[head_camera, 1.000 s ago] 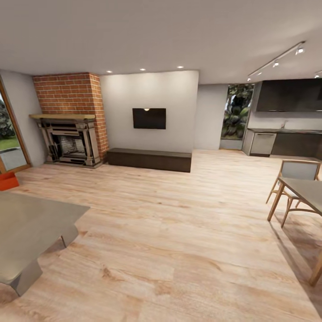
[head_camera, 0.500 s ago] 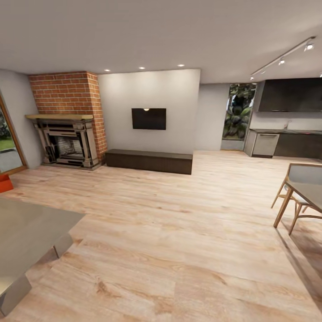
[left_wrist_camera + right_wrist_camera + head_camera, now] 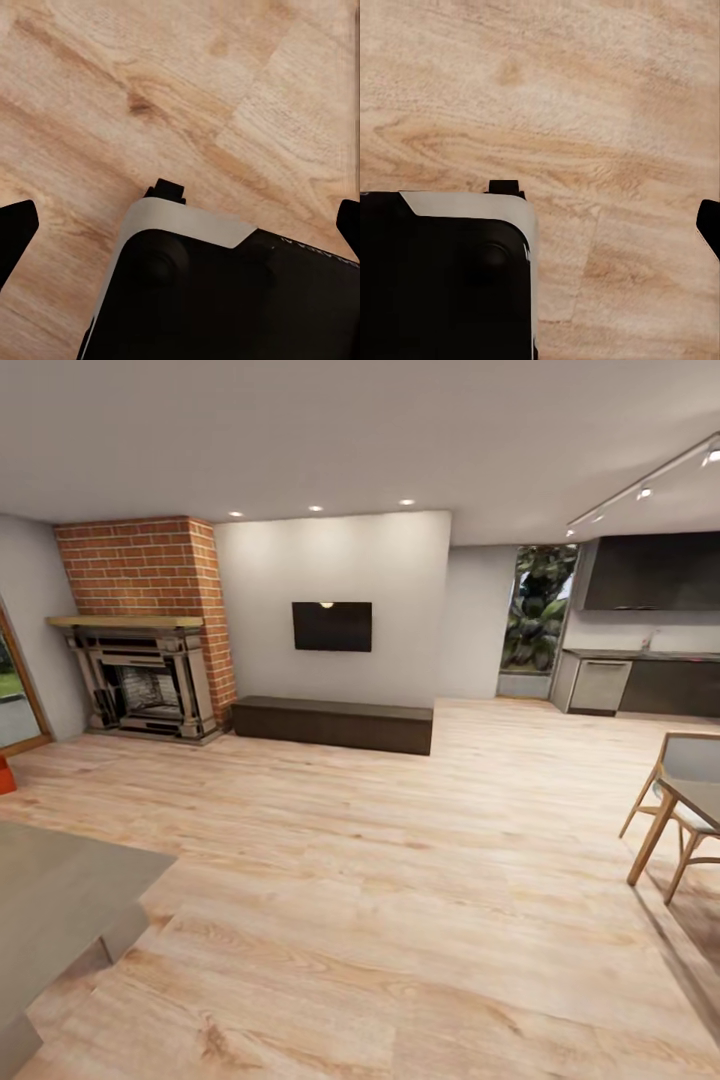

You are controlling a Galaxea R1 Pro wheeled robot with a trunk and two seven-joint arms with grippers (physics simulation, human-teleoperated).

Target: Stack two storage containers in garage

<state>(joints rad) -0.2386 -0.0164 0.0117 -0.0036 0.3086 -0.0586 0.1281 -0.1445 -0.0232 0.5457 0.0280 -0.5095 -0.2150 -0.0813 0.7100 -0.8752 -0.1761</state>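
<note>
I am in the living room, on its light wood-plank floor (image 3: 380,920). At the far left edge of the head view a small orange-red sliver of one storage container (image 3: 5,774) sits on the planks by the glass garden door (image 3: 12,690). The garage is out of view. In the left wrist view my left gripper (image 3: 180,225) hangs open over the planks and my dark base (image 3: 225,300), with a black fingertip at each picture edge. My right gripper (image 3: 540,225) is open too, with one black fingertip (image 3: 709,225) in sight and nothing held.
A grey low table (image 3: 50,900) fills the near left. A wooden chair and table (image 3: 680,810) stand at the right. The brick chimney and fireplace (image 3: 140,660), a dark low bench (image 3: 330,722) under a wall screen, and a dark kitchen (image 3: 650,660) line the far side.
The camera has moved, so the whole picture has shifted. The orange-red container and the grey table have slid towards the left edge, and the chair towards the right edge.
</note>
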